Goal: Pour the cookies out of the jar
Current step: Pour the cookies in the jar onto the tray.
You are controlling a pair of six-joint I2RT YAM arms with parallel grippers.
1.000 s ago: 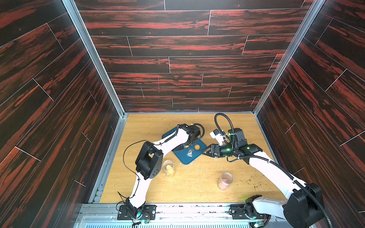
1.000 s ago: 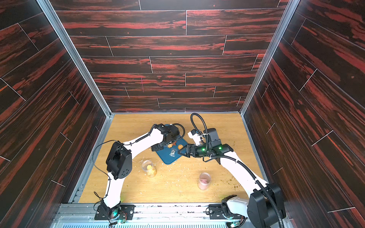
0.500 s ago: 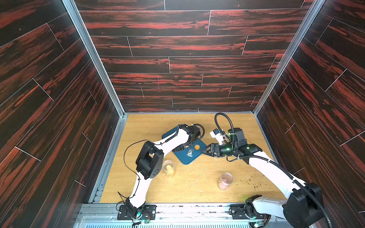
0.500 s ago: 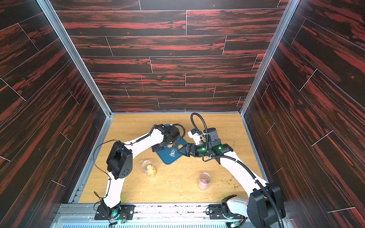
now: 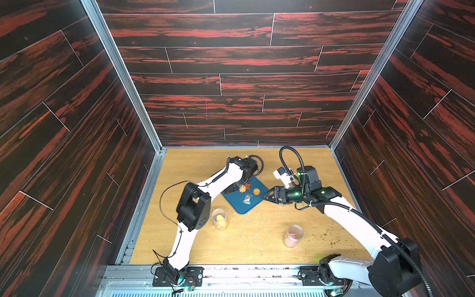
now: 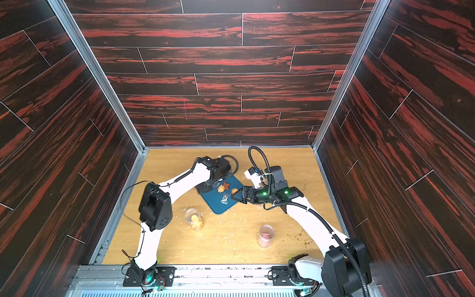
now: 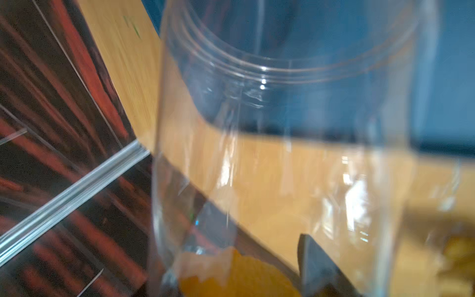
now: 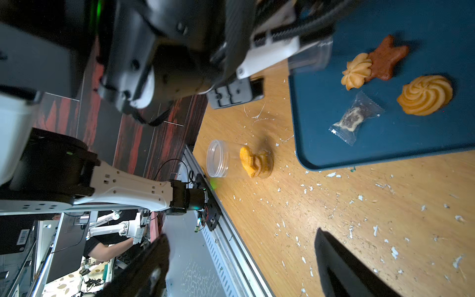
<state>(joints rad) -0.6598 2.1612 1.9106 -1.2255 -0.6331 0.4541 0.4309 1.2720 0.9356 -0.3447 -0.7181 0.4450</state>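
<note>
The pouring step is in hand. The left gripper [image 5: 231, 189] is pressed together on the clear jar [image 7: 282, 180], which is tipped with its mouth over the blue tray [image 5: 241, 208]. Three cookies [image 8: 425, 95] lie on the tray, near a small packet [image 8: 356, 119]. Something orange shows near the base of the jar; I cannot tell if it is inside. The right gripper [image 5: 264, 196] is spread and empty, just beside the tray. Next, I think, the jar needs a steeper tilt or a small shake.
</note>
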